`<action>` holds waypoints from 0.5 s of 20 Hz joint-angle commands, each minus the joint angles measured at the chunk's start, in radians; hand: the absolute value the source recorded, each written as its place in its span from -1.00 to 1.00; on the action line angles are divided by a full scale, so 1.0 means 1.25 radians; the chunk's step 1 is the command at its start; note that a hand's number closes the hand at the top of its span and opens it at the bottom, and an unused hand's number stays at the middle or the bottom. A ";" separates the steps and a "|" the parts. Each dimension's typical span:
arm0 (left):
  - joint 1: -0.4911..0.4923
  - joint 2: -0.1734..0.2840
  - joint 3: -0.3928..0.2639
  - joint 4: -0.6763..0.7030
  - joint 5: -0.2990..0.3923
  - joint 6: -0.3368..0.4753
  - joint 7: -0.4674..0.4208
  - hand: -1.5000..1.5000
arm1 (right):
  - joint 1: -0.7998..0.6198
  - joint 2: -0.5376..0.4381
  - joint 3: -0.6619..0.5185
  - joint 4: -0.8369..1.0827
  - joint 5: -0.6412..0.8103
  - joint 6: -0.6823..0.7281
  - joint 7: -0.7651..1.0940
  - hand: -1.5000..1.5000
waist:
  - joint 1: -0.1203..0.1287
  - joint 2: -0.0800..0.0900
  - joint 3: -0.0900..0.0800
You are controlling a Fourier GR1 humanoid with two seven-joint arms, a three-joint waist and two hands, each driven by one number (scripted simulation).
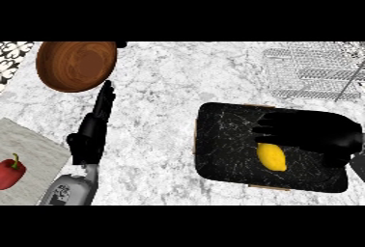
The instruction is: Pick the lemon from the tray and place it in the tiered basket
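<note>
Lemon [272, 157] position: on the black tray [221, 144], near the tray's centre, lying lengthwise toward the near edge. The tray sits on the marble counter [171, 96] at the right side of the view.

Right hand [314, 132]: over the tray, directly above the far end of the lemon, entering from the right edge. Its fingers point left, straight and open; black on black, so whether they touch the lemon cannot be told.

Left hand [92, 130]: at the left of the counter, fingers straight and together, pointing away toward a wooden bowl [76, 65].

Tiered basket [314, 72]: wire mesh, at the far right corner, well apart from the tray.

Red pepper [10, 171]: on a grey mat [35, 144] at the left edge.
</note>
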 commanded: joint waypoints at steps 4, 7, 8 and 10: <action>0.021 -0.021 -0.006 -0.017 -0.029 -0.003 -0.002 0.00 | -0.038 0.059 0.012 0.033 0.048 0.077 -0.029 -1.00 | 0.002 0.000 0.000; 0.007 -0.037 -0.013 -0.023 -0.050 0.006 0.035 0.00 | -0.016 0.041 -0.007 0.050 0.056 0.056 -0.054 -1.00 | -0.001 0.000 0.000; 0.008 -0.037 -0.001 0.010 -0.036 -0.011 -0.003 0.00 | 0.011 0.066 0.010 -0.015 0.051 0.085 0.000 -1.00 | -0.004 -0.001 0.000; 0.013 -0.014 0.033 0.012 -0.019 -0.035 -0.013 0.00 | -0.001 0.069 0.000 0.065 0.071 0.031 -0.052 -1.00 | -0.002 0.000 0.000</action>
